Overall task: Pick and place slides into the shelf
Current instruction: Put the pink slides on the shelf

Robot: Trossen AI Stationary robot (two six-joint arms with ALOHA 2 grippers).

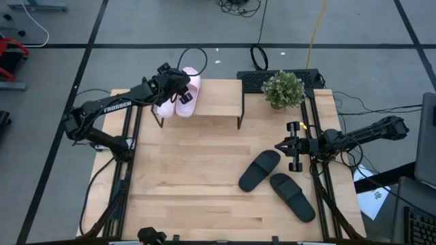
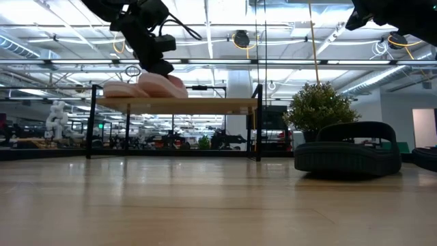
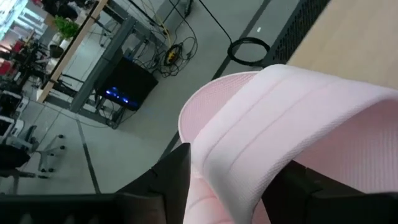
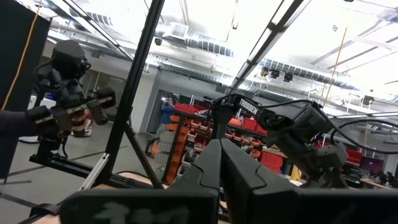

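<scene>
A: Slides, pale pink pair [image 1: 182,95]: both lie on the left end of the shelf [image 1: 218,99], side by side and touching, toes toward the far edge. In the low view they sit on the light wood board, under the left gripper [image 1: 178,87]. The two black slides [image 1: 276,182] lie on the table [image 1: 191,177] toward the right, well apart from the shelf.

B: And the gripper's state?

A: In the left wrist view one dark finger [image 3: 177,177] stands on either side of the pink strap [image 3: 280,124], with a gap showing along the strap on at least one side. The jaws straddle the strap and look parted, not pinching; I judge the slide as just let go. The right gripper [image 1: 285,145] hangs above the table beside the black pair, fingers pressed together on nothing.

B: What could go wrong from here?

A: Three risks, as judgement only. First, a finger lifting at a slant may catch under the strap and drag the slide off the near edge. Second, a sideways exit could nudge the neighbouring pink slide toward the board's left end, where little margin remains. Third, the cable loop [image 1: 197,58] behind the shelf lies close to the arm's wrist and might snag. A straight vertical retreat would avoid the first two.
</scene>
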